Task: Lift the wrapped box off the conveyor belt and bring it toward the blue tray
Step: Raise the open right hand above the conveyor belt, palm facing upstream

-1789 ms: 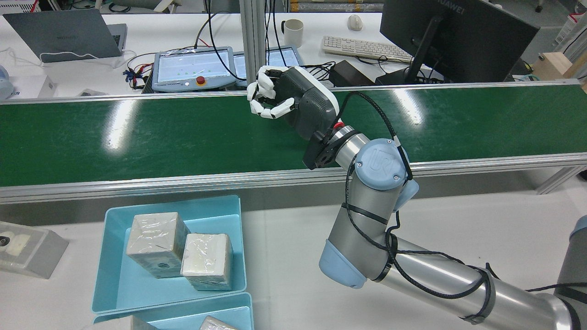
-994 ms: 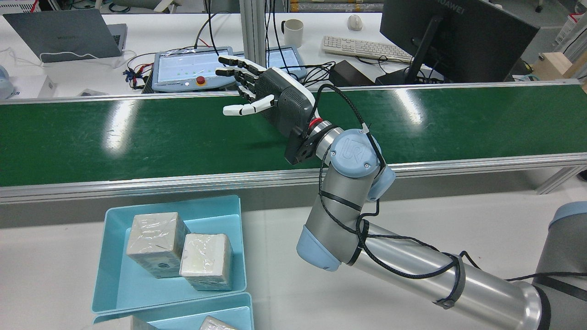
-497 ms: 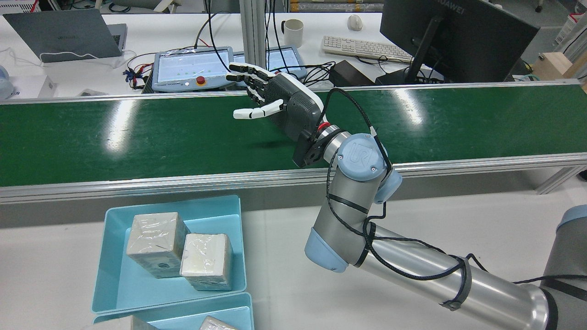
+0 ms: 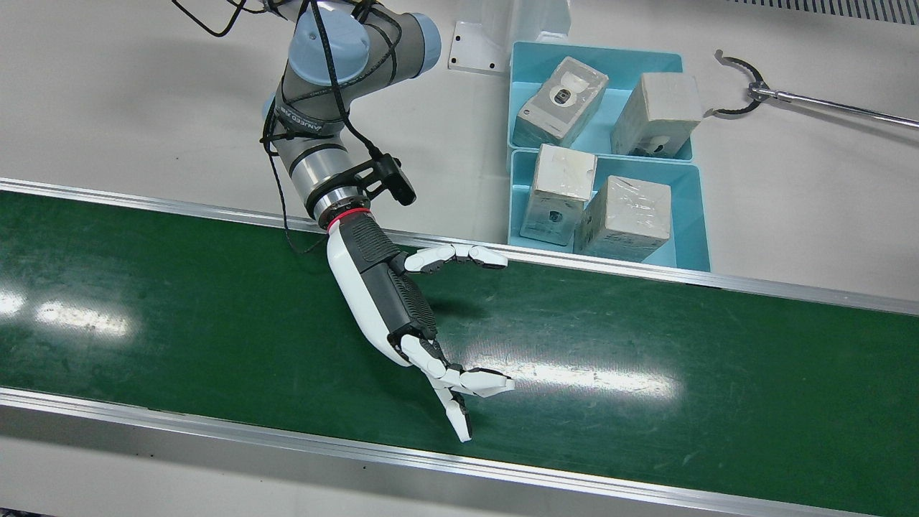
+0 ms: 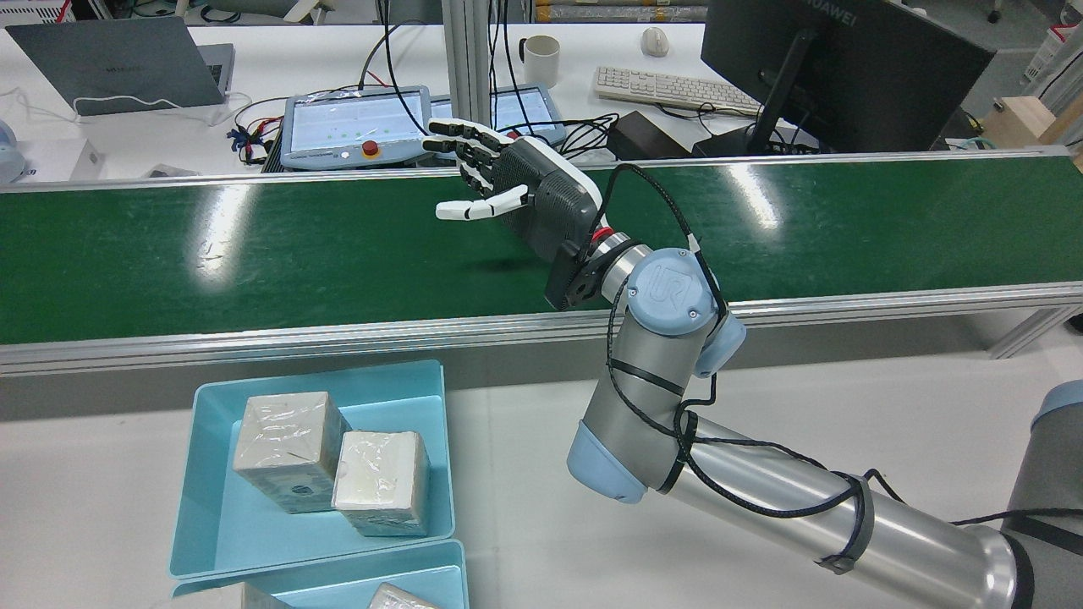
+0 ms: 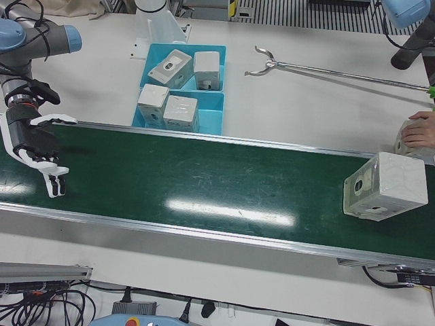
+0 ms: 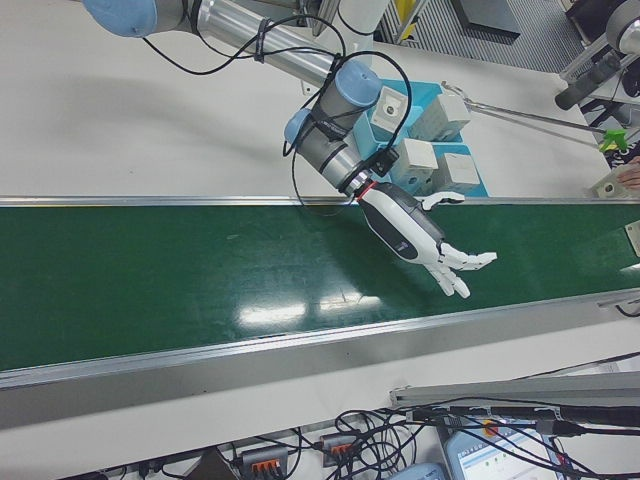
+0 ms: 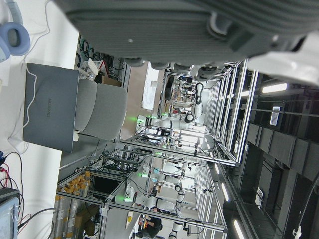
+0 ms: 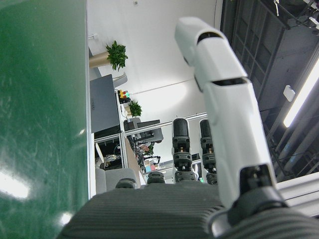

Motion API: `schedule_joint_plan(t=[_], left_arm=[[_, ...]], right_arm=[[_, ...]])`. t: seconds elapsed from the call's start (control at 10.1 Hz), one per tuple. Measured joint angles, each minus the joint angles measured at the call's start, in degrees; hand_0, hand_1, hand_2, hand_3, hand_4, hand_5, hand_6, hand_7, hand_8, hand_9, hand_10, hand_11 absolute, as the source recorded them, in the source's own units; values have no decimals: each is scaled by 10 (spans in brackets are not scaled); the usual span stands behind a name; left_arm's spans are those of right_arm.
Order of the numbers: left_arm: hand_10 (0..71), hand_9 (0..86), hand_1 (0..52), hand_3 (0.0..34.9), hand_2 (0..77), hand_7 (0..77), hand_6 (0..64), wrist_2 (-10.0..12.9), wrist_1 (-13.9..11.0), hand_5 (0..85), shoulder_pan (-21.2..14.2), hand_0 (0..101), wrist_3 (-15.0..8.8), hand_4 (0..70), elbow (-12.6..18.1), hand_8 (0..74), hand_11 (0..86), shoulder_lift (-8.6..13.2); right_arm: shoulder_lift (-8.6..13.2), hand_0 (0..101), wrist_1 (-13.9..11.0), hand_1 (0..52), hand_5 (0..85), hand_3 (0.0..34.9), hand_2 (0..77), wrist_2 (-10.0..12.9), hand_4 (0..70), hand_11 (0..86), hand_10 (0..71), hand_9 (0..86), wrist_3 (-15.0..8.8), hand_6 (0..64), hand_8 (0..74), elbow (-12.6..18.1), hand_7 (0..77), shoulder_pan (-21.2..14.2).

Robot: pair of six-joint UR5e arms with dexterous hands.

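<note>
The right hand is hovering over the green conveyor belt, its fingers spreading wide apart and holding nothing, the thumb pointing toward the counter side. Nothing is lying on the belt under or just beside the fingers. Beyond the thumb, across the belt's near rail, the blue tray is sitting on the counter with two wrapped boxes inside it, and a second blue tray behind it is carrying two more. The wrapped box to be picked is riding on the belt well apart from the fingers, far down the belt past the trays, with a person's hand resting near it. The left hand's fingers cannot be made out in its own view.
</note>
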Motion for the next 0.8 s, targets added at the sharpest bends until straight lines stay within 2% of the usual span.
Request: schedule_joint_plan(t=[0.2,0.3,0.4,0.6,0.7,0.8], left_arm=[[5,0,0,0,11,5,0,0,0,11,0,0,0,0,0,5,5,0],[5,0,0,0,11,5,0,0,0,11,0,0,0,0,0,5,5,0],[0,0,0,0,11,5,0,0,0,5,0,0,0,0,0,5,5,0],[5,0,0,0,5,5,0,0,0,11,0,0,0,0,0,5,0,0],[5,0,0,0,11,5,0,0,0,11,0,0,0,0,0,5,0,0],[5,0,0,0,5,5,0,0,0,11,0,0,0,0,0,5,0,0]], right_arm=[[-12,546,41,229,218,69,229,1,164,16,0,54,0,76,0,-3,240,0],[-15,537,50,207,196,39,218,1,169,54,27,54,0,87,0,-4,251,0],[-16,531,53,207,213,42,218,1,191,38,27,54,0,87,5,-3,267,0],[-17,531,46,207,213,44,218,0,191,33,11,54,0,98,5,4,267,8],[-17,540,27,224,229,64,213,-1,202,22,0,60,-1,98,5,14,278,16],[-17,540,0,224,229,64,213,-2,202,22,0,60,-3,98,5,25,278,22]])
